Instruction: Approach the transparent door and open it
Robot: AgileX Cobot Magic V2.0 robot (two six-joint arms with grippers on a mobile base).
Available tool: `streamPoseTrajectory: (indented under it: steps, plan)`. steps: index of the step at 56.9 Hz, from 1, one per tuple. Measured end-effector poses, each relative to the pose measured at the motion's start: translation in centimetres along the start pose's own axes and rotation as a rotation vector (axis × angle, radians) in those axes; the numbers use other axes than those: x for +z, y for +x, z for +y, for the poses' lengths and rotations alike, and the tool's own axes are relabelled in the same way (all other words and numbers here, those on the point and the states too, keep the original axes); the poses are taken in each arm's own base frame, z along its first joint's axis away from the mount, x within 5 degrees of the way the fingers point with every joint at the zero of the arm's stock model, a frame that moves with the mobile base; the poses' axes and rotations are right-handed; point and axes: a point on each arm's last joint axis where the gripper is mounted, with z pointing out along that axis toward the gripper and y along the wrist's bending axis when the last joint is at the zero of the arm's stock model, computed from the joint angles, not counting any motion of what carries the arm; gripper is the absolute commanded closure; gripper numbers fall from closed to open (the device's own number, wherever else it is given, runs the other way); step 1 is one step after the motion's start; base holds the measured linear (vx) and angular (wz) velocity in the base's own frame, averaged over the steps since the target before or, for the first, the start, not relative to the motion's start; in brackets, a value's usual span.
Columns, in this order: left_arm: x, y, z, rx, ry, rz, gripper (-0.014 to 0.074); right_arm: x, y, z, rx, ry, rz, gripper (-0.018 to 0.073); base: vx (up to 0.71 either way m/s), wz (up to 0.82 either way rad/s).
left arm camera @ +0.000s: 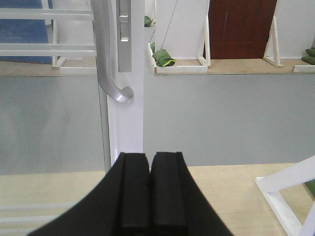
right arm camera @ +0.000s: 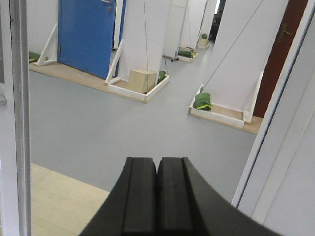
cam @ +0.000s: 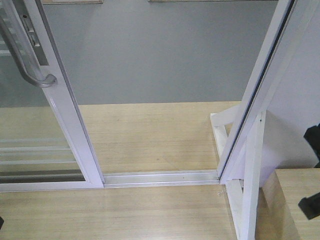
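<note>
We see the left gripper pressed shut on nothing, just short of the transparent door, below its curved grey handle; right gripper also closed and empty, right of the door's stile, facing the open gap; in the front view the door sits slid left of the floor track; white frame post stands far right of the door.

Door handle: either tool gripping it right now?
No. Left tool is shut and empty, below the handle. Right tool is shut and empty too.
</note>
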Motion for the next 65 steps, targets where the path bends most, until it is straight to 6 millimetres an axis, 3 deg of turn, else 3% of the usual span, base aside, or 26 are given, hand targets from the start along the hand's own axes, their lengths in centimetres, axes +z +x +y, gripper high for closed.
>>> streamPoseTrajectory:
  steps: [7,12,27,65]
  plan:
    - [0.0,0.0,0.0,0.0,0.0,0.0,0.0594,-1.0,3.8,0.7,0.011,0.008,-0.069,0.0564,0.0,0.0]
    - [0.0,0.0,0.0,0.0,0.0,0.0,0.0594,-1.6,4.5,0.7,0.045,0.04,-0.087,0.0564,0.0,0.0]
    - [0.0,0.0,0.0,0.0,0.0,0.001,0.0594,-1.9,5.0,-0.1,0.095,0.186,-0.04,0.0564,0.0,0.0]
    - [0.0,0.0,0.0,0.0,0.0,0.001,0.0594,-1.9,5.1,-0.1,0.098,0.189,-0.037,0.0564,0.0,0.0]
